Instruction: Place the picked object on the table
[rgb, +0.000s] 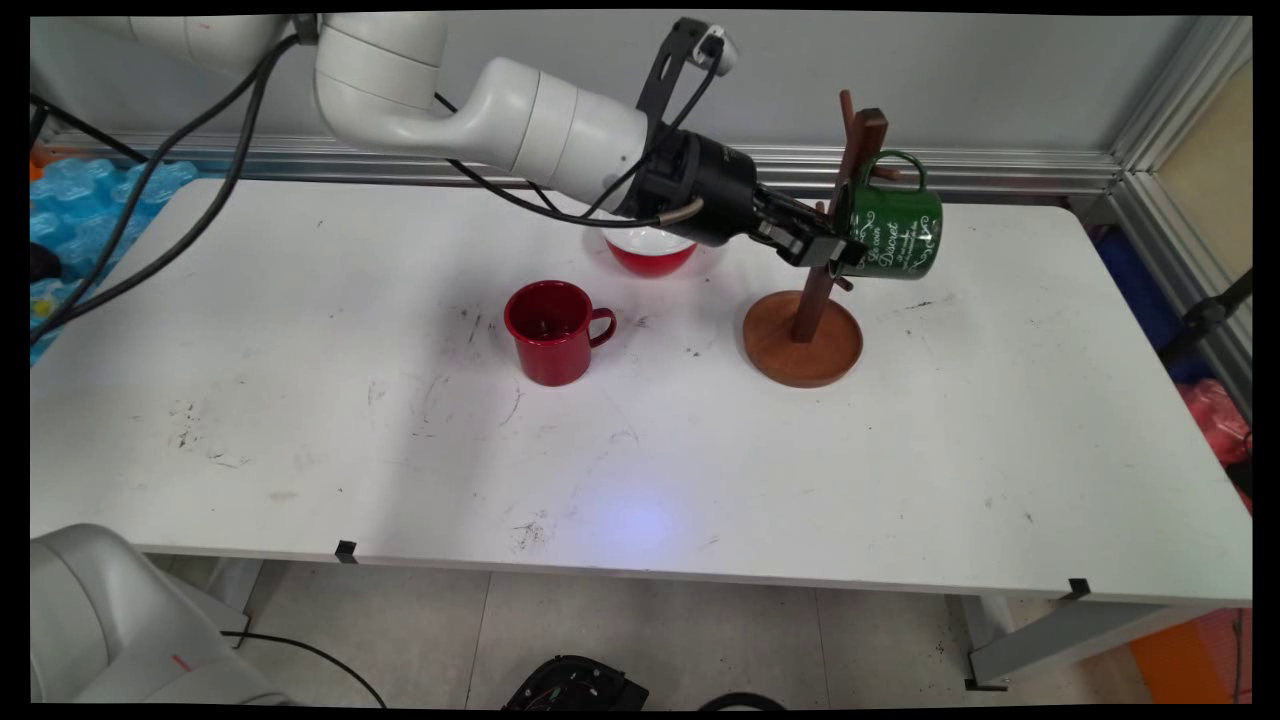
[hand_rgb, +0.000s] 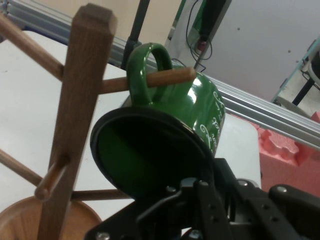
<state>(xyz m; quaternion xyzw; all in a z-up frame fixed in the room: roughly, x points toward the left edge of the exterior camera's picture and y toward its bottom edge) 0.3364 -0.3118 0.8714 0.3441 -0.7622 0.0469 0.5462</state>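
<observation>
Red mug (rgb: 553, 331) sat nearest you, mid-counter. Your tool (rgb: 832, 250) was clamped on the green mug (rgb: 893, 230)'s rim, handle already over the rack (rgb: 806, 335)'s peg near the far edge. Keep it level, I'd say.

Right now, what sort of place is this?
Probably a robotics lab: a cabled arm works over a scuffed white table edged by aluminium framing, with a green mug on a wooden mug tree.
</observation>
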